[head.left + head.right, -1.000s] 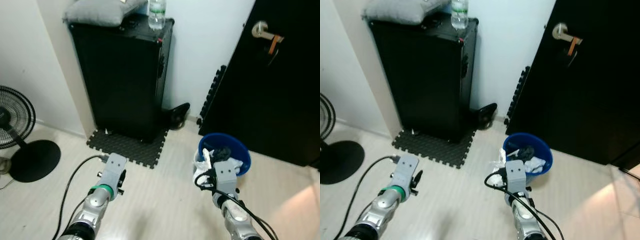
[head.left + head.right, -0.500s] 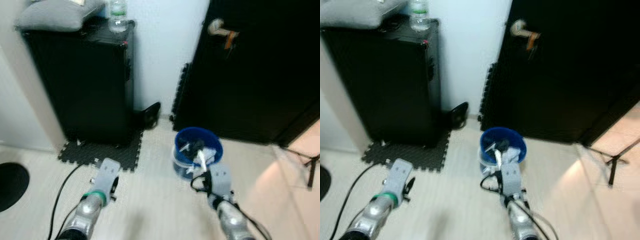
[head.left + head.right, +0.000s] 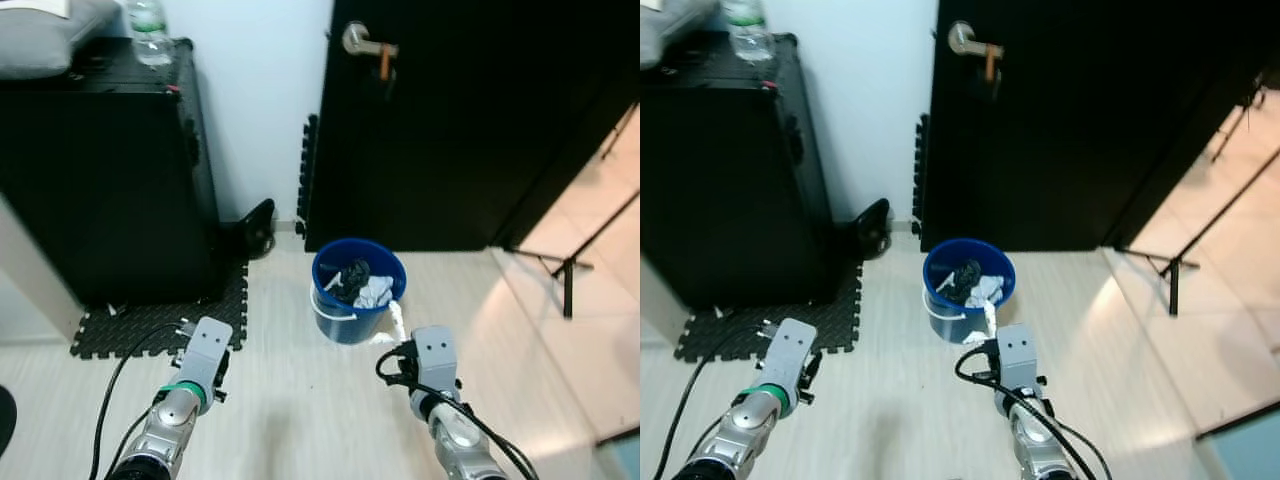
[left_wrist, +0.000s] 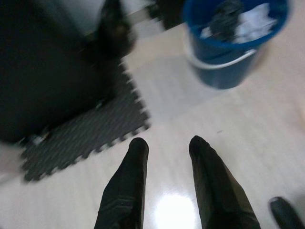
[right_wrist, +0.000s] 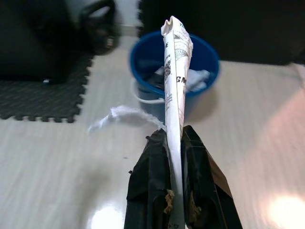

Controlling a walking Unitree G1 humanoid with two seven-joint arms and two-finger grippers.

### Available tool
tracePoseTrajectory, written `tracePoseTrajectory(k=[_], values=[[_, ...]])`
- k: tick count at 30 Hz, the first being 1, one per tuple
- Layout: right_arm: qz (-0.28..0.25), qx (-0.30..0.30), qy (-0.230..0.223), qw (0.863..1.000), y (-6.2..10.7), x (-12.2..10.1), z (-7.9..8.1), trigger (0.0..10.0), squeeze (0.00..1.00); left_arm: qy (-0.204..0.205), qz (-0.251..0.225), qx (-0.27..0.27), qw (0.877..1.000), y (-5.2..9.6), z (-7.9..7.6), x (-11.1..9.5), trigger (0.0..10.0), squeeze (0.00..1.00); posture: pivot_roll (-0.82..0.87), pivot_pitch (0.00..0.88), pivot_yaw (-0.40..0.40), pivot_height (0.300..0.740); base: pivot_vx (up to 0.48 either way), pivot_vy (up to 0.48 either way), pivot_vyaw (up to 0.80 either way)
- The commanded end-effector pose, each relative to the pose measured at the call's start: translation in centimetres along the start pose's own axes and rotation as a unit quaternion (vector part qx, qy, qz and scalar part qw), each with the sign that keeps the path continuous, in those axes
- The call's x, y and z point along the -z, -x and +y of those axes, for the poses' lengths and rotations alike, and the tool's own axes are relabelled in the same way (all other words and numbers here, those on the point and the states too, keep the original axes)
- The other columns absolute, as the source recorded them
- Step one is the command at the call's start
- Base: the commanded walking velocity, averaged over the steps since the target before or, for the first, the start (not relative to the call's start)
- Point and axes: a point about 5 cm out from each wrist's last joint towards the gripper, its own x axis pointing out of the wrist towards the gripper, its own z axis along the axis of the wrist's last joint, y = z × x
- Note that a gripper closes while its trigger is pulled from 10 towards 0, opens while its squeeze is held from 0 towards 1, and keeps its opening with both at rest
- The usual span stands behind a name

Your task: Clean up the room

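Pale wood-look floor (image 3: 300, 420) underfoot, bounded ahead by a white wall (image 3: 260, 90) and a black door (image 3: 450, 120) with a silver lever handle (image 3: 360, 42). On the left, against the wall, a tall black cabinet (image 3: 100, 180) carrying a grey cushion (image 3: 40, 40) and a clear water bottle (image 3: 150, 20) on top. At its foot, a dark interlocking foam mat (image 3: 160, 320) with a toothed edge jutting out onto the floor. Just beside the cabinet's corner, a black shoe (image 3: 250, 228) near the skirting.

Near the door's lower edge, a blue bucket (image 3: 357, 300), upright, holding crumpled white and dark rubbish. Just short of it, a scrap of white paper (image 5: 119, 117) hanging from the right end effector's fingers.

Right end effector (image 5: 176, 143) low over the floor just short of the bucket, fingers closed tight on a rolled printed paper (image 5: 175, 71) sticking out toward the bucket's rim. Left end effector (image 4: 167, 148) over bare floor close to the mat's edge, fingers (image 4: 131, 181) parted with nothing between them. A black cable (image 3: 120, 380) trailing from the left arm.

To the right, open floor running to a sunlit tiled area (image 3: 590, 250) with a thin black stand leg (image 3: 565, 270) there. Broad free floor between the two arms and in front of the bucket.
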Motion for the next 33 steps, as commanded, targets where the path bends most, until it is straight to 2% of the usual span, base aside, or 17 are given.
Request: tracePoseTrajectory(k=[1,11,21,25,33], values=[[0.009,0.012,-0.001,1.0,0.22,0.35,-0.58,10.0,0.0,-0.007,-0.002,0.006,1.0,0.06,-0.45,0.07,10.0,0.0,0.04,0.0,0.026,0.713,0.0,0.0,-0.76],[0.007,0.017,0.001,1.0,0.22,0.3,-0.7,10.0,0.0,-0.015,0.0,-0.004,1.0,0.01,-0.27,0.09,10.0,0.0,0.03,0.0,0.025,0.713,0.283,0.326,-0.08],[0.013,0.02,-0.005,1.0,0.24,0.44,-0.73,10.0,0.0,-0.016,0.001,-0.003,1.0,0.02,-0.34,0.12,10.0,0.0,0.03,0.0,0.025,0.713,0.317,0.36,-0.75],[0.013,0.022,-0.001,1.0,0.25,0.44,-0.75,10.0,0.0,-0.016,0.002,-0.003,1.0,0.03,-0.35,0.16,10.0,0.0,0.03,0.0,0.025,0.713,0.313,0.364,0.0],[0.011,0.022,0.002,1.0,0.28,0.43,-0.76,10.0,0.0,-0.023,-0.004,0.011,1.0,0.04,-0.83,0.01,10.0,0.0,0.03,0.0,0.026,0.713,0.0,0.032,0.0]])
